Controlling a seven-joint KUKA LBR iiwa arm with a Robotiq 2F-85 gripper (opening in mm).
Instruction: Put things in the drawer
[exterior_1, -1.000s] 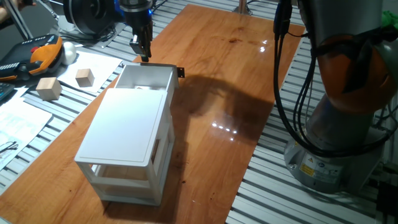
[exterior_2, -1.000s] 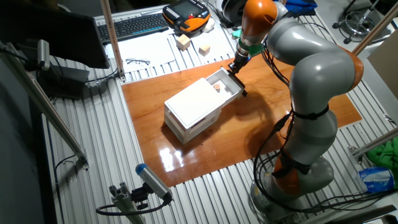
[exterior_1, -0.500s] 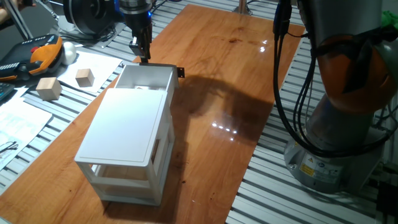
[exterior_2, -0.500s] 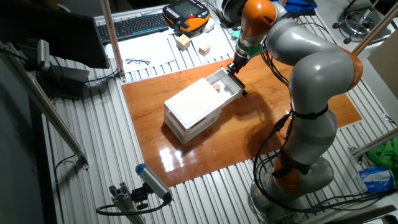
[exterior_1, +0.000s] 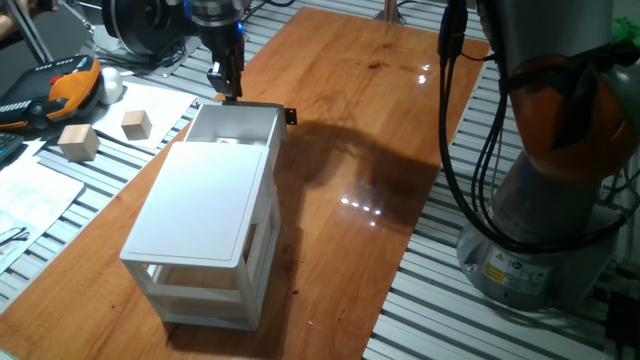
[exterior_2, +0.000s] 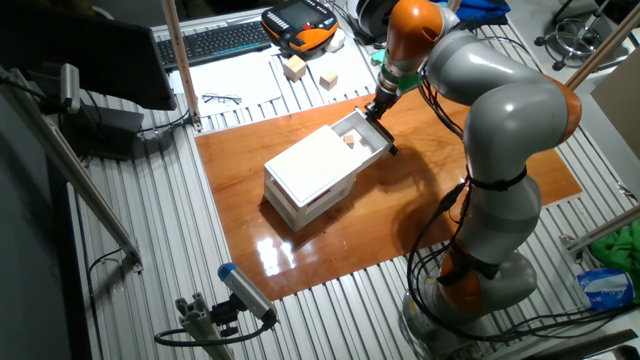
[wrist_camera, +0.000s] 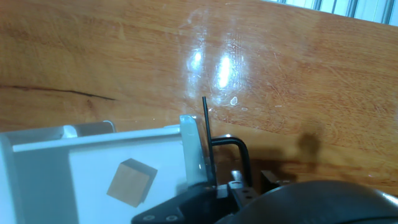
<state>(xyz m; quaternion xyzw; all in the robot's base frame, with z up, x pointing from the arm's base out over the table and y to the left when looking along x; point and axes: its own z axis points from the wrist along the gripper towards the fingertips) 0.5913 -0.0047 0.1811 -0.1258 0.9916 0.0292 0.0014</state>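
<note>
We are looking down at the small cube (wrist_camera: 130, 182) lying inside the open drawer (wrist_camera: 37, 180), free of any grip. Our hand (exterior_1: 226, 86) is hovering beside the drawer's front edge above the bench (exterior_1: 400, 120); we cannot tell whether it is clenched.

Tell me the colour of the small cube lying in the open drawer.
Light tan, plain wood; the cube shows best in the hand view.
</note>
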